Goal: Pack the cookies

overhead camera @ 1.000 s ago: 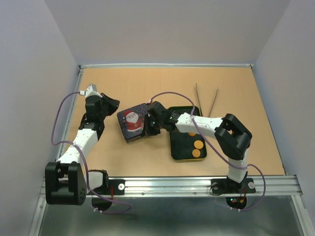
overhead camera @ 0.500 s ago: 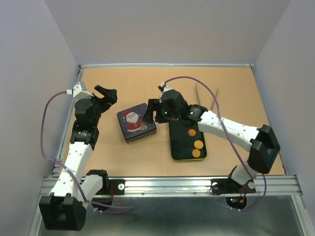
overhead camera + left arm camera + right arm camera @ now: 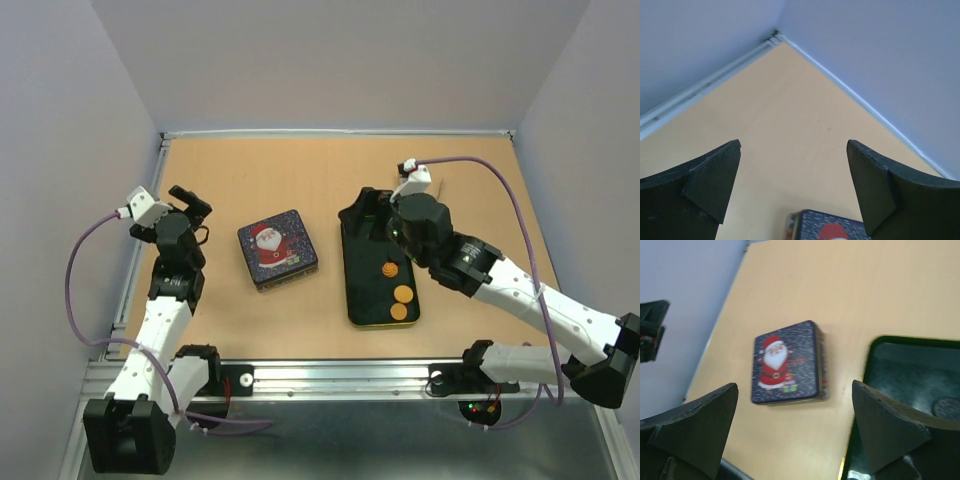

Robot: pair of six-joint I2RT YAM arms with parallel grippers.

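Observation:
Three orange-brown cookies (image 3: 398,292) lie at the near end of a dark tray (image 3: 364,300). A closed tin with a Santa lid (image 3: 277,248) sits left of the tray; it also shows as the tin (image 3: 787,362) and, at the bottom edge, the tin (image 3: 825,227). My left gripper (image 3: 188,212) is open and empty, well left of the tin, and shows over bare table as the left gripper (image 3: 794,145). My right gripper (image 3: 364,213) hangs open and empty above the tray's far end, seen as the right gripper (image 3: 795,385). A greyish round disc (image 3: 946,407) lies in the tray (image 3: 905,365).
White walls close in the table at the back and on both sides, with a corner (image 3: 775,35) ahead of the left gripper. A metal rail (image 3: 350,378) runs along the near edge by the arm bases.
Both grippers have opened and left the tin. The left one drew back to the left; the right one rose and swung right, over the tray. The tin has stayed in place.

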